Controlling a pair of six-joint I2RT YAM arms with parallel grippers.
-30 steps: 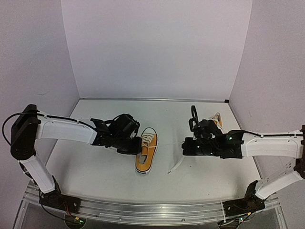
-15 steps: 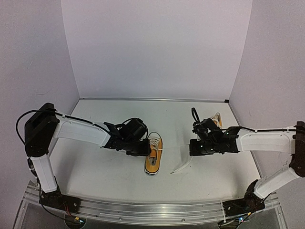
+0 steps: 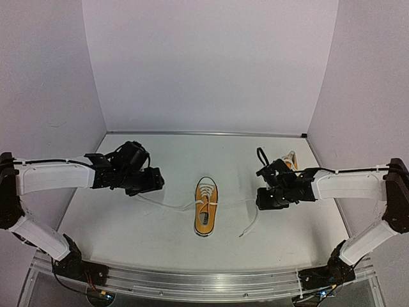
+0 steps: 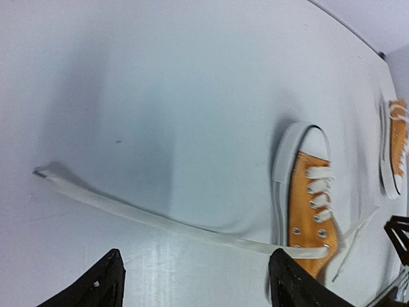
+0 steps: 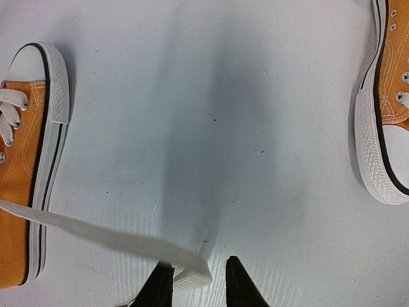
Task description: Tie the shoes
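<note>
Left tool (image 4: 195, 259) is wide open, nothing in it. The left lace (image 4: 160, 220) lies flat on the tabletop (image 3: 128, 236) just ahead of its fingertips, running off to the shoe (image 3: 206, 208). That shoe sits sole-down mid-tabletop between the two tools, apart from both. The right lace (image 5: 96, 236) runs from it to the right tool (image 5: 199, 263). Jaws there are only slightly apart - the lace fold sits between the tips against one finger, not pinched. Second shoe (image 3: 291, 160) is just beyond that tool, partly hidden.
</note>
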